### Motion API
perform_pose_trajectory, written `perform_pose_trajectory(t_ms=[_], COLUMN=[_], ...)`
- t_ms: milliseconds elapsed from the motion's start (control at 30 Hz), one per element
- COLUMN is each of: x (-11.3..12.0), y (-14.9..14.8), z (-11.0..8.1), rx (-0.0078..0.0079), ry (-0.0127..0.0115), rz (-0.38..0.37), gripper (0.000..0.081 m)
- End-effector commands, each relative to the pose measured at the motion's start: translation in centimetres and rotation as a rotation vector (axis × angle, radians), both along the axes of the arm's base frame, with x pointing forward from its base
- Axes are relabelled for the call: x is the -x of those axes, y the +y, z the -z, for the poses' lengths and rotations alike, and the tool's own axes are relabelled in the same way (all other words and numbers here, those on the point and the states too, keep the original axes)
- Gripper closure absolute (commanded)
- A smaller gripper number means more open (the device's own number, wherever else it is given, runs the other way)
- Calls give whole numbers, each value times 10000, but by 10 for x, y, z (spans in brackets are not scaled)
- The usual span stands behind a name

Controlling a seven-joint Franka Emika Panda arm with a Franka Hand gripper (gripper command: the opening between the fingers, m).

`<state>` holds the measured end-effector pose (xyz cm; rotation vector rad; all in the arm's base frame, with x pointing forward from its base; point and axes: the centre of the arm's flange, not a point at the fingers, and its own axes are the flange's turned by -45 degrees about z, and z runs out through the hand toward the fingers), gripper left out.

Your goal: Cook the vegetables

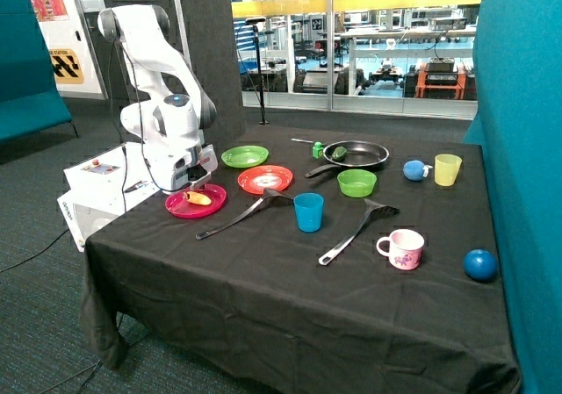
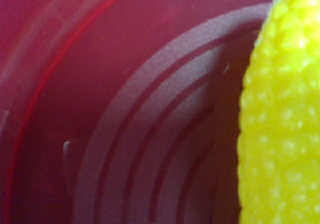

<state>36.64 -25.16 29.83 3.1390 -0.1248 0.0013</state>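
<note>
The pale yellow vegetable (image 1: 200,198) lies on a magenta plate (image 1: 180,206) near the table's edge on the robot's side. My gripper (image 1: 197,183) hangs low, directly over that piece. In the wrist view the knobbly yellow vegetable (image 2: 280,114) fills one side, very close, with the ringed magenta plate (image 2: 125,109) behind it. The dark green vegetable (image 1: 339,153) sits inside the black frying pan (image 1: 369,155) at the back of the table.
A green plate (image 1: 245,156) and a red plate (image 1: 265,179) lie beside the magenta one. A green cube (image 1: 318,150), green bowl (image 1: 356,182), blue cup (image 1: 308,211), two black spatulas (image 1: 241,216), pink mug (image 1: 404,249), yellow cup (image 1: 447,169) and blue balls (image 1: 480,264) stand around.
</note>
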Motion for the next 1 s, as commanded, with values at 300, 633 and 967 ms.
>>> perform_pose_trajectory(t_ms=[300, 633, 967], x=[-4, -3, -9], y=[-2, -9, -6], z=[11, 17, 19], rx=[-2, -2, -2], ry=[8, 8, 8], rz=[-88, 21, 39], gripper=[304, 315, 458])
